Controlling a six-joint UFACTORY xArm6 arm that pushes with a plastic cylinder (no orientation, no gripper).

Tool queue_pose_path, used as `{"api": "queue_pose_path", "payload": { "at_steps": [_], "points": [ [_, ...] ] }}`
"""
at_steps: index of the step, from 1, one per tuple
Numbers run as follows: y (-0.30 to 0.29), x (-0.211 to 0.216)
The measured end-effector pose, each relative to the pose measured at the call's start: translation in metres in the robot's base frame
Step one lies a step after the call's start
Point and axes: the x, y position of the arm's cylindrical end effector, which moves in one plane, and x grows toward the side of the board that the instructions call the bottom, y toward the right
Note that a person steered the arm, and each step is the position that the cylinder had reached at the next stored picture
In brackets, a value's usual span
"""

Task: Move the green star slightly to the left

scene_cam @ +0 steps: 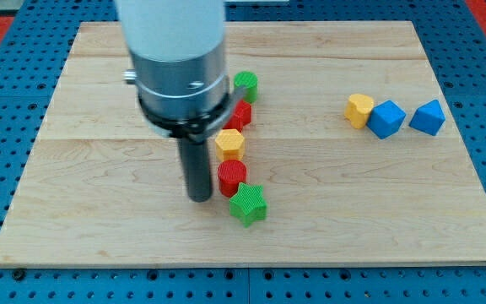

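Observation:
The green star [248, 204] lies on the wooden board [99, 211], below the board's middle. My tip [199, 197] rests on the board just left of the star, with a small gap between them. A red cylinder [232, 176] touches the star's upper left. Above it sit a yellow hexagon block [229, 143], a red block [241, 114] partly hidden by the arm, and a green cylinder [245, 85]. These form a near-vertical line right of the rod.
At the view's right stand a yellow block [359, 110], a blue block [386, 119] and a second blue block [428, 117] in a row. The arm's large grey body [180, 67] covers the board's upper middle. Blue pegboard surrounds the board.

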Motion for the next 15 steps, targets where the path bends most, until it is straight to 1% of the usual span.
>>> {"api": "queue_pose_path", "payload": {
  "at_steps": [1,2,3,4,5,6,7,8,10,11,12,15],
  "points": [
    [-0.035,0.053],
    [-0.023,0.082],
    [-0.004,0.083],
    [0.041,0.082],
    [0.059,0.082],
    [0.129,0.082],
    [0.134,0.082],
    [0.134,0.043],
    [0.136,0.0],
    [0.136,0.003],
    [0.108,0.034],
    [0.1,0.037]
  ]
}}
